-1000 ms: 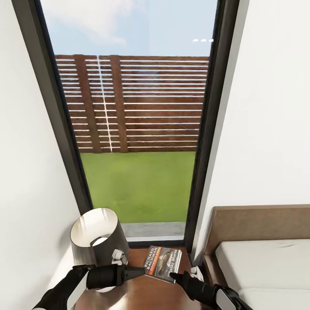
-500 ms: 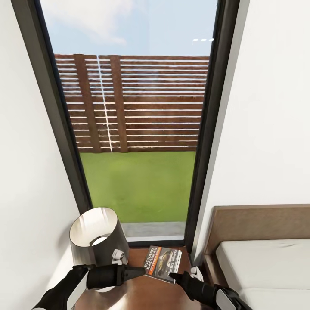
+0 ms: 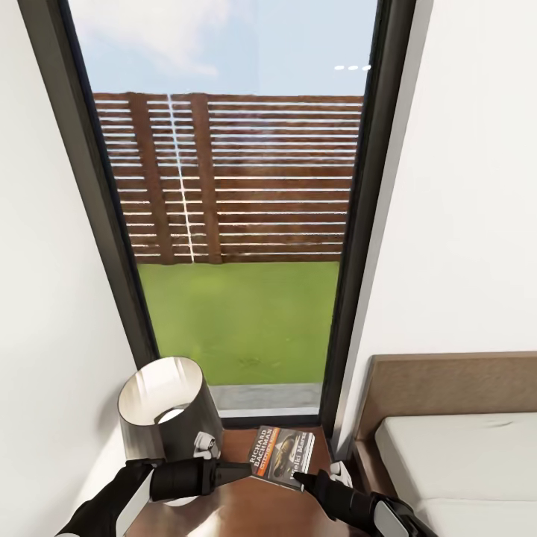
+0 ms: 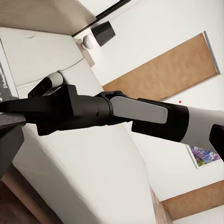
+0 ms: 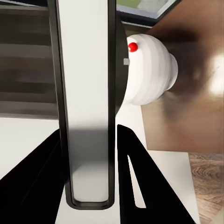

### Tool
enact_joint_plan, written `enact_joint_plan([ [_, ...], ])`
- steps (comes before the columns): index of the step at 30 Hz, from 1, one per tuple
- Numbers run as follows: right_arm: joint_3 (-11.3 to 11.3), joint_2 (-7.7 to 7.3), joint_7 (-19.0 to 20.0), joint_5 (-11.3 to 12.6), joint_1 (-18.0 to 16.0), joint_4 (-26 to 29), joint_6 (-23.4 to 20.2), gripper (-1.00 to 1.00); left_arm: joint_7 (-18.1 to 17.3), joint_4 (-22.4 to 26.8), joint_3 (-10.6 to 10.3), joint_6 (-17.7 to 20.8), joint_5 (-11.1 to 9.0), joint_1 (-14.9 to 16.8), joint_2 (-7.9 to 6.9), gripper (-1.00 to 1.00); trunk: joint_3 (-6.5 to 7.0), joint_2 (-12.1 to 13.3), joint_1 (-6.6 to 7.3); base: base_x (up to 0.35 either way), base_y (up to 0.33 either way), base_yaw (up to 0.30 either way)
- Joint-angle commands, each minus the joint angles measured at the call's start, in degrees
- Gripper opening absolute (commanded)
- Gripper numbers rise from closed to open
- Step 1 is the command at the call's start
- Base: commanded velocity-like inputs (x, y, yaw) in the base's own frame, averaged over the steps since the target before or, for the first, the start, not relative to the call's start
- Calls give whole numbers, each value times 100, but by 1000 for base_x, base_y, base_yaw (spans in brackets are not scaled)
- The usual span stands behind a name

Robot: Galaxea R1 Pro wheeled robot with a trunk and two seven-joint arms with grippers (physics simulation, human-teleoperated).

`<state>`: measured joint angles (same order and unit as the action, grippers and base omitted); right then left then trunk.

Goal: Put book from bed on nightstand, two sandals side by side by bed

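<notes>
Two grippers, head view: book point(image 3: 282, 456) held above the nightstand point(image 3: 246, 514), lamp point(image 3: 170, 414) left, bed point(image 3: 455, 462) right. Right gripper point(image 3: 300, 478) holds its near corner; lower the book onto the nightstand before letting go. Left gripper point(image 3: 242, 470) empty-looking, opening unclear.

Left wrist view: right arm point(image 4: 140, 112) crosses; mind it.

Right wrist view: fingers point(image 5: 135, 177) spread.

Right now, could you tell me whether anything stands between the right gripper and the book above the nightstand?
Nothing visible does. In the head view the right gripper has its tip at the near corner of the book, which it holds above the nightstand. The lamp stands off to the left, beyond the left gripper.
</notes>
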<state>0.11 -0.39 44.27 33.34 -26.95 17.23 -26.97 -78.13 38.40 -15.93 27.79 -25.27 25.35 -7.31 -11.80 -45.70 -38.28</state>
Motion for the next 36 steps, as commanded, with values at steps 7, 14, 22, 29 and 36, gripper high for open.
enact_joint_plan([
  [7,14,-8,44,41,-4,8,-45,-100,-5,1,-25,60,-48,7,-8,100,-135,-289,-155,0,0,0],
  [14,15,-14,643,37,-4,3,-45,-100,-4,1,-25,60,-48,11,-8,100,-260,-570,-309,0,0,0],
  [22,10,-6,712,34,-4,-3,-45,-100,-3,1,-32,60,-48,8,-8,100,-404,-891,-485,0,0,0],
  [29,-1,6,699,18,-4,-12,-45,-100,0,1,-27,60,-48,8,-8,100,-530,-1171,-639,0,0,0],
  [36,-3,4,697,13,-4,-18,-50,-100,-1,1,-29,60,-48,7,-8,100,-655,-1452,-792,0,0,0],
])
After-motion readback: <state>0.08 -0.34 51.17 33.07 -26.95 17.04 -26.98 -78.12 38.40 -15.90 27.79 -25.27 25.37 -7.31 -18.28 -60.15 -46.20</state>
